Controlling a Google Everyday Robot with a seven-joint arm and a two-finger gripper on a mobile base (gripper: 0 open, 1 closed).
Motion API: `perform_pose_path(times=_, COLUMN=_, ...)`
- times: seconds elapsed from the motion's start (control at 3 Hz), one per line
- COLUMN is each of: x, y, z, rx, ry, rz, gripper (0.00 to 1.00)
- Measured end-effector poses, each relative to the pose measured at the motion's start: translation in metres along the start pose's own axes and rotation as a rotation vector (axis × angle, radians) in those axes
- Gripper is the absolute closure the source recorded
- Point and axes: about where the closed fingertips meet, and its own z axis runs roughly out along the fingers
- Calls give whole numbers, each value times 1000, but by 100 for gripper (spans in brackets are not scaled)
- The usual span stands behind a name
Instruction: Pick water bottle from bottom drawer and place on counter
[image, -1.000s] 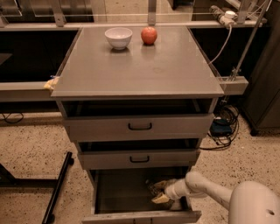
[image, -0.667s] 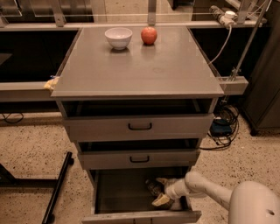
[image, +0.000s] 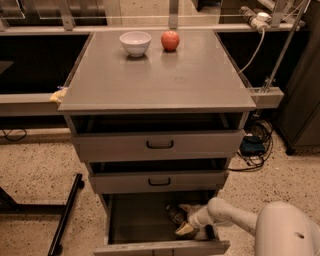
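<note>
Grey metal is boxing in the gripper (image: 183, 218), which is reaching from the right into the pulled-out bottom drawer (image: 135, 222) and hanging low over the right half of its floor. Its two tan fingers (image: 184, 229) are standing parted, not clenched: one is lying toward the drawer's front and the other toward the back. The bottle (image: 175, 215) is lying on its side on the drawer floor in the gap between them, its body sticking out to the left past the fingertips. The gap is looking wider than the bottle, and whether either pad is touching it cannot be told. In the drawer's shadow the bottle is showing only as a dark, mottled shape; its cap cannot be made out. The pale arm (image: 235, 216) is running off to the lower right. Above, the counter (image: 160, 80) is carrying a white bowl (image: 135, 43) and a red apple (image: 170, 40) side by side near its back edge, well apart from the bottle.
</note>
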Motion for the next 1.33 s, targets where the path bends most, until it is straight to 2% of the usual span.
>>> perform_pose_path(times=0.33, x=16, y=-3, z=7, rx=20, ry=67, rz=-12, gripper=31)
perform_pose_path(times=1.0, x=53, y=-6, z=17, rx=30, ry=168, rz=17, gripper=30)
perform_pose_path(times=1.33, x=55, y=-5, z=16, rx=29, ry=172, rz=19, gripper=50)
